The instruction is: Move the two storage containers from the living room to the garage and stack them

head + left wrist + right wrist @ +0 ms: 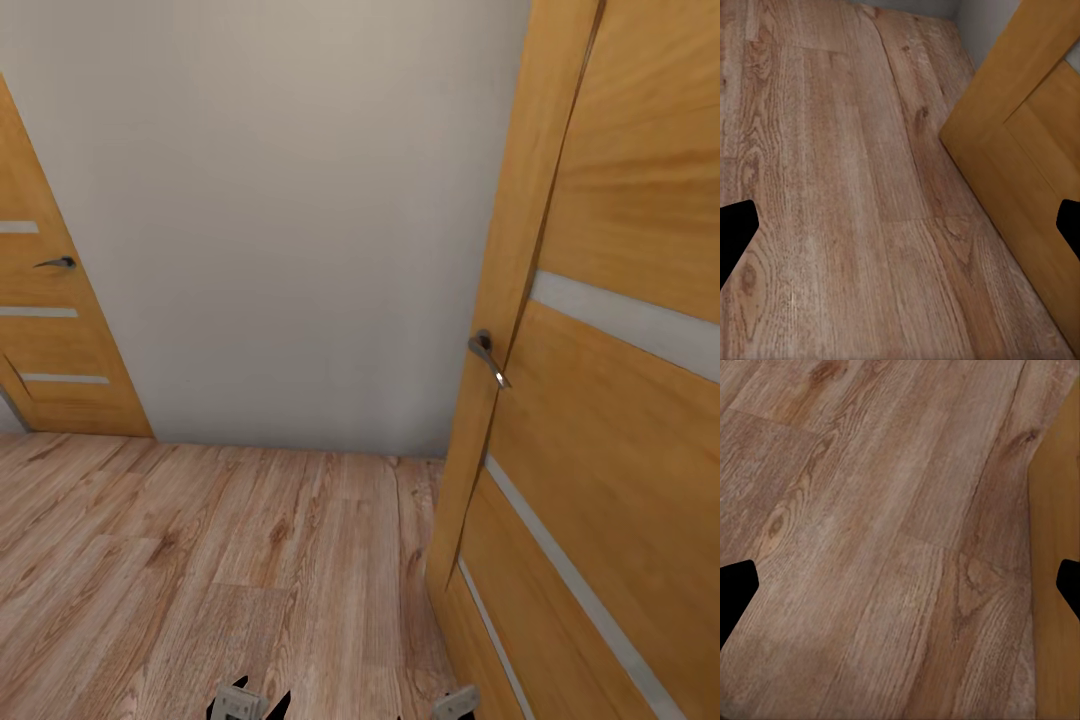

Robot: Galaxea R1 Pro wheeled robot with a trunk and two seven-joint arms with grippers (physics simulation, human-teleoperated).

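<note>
The two orange-red storage containers are out of view. I face a plain grey-white wall (300,220) in a passage with a light wood plank floor (200,560). My left gripper (900,232) hangs open over the planks, its dark fingertips (735,232) wide apart with nothing between them. My right gripper (900,592) is open too, over bare planks, holding nothing. The tops of both arms peek in at the lower edge of the head view, the left arm (240,703) and the right arm (455,703).
A wooden door (620,380) with pale stripes and a metal handle (487,355) stands close on my right, its bottom near the right arm. A second similar door (50,330) with a handle (58,263) is at the left. The wall blocks the way ahead.
</note>
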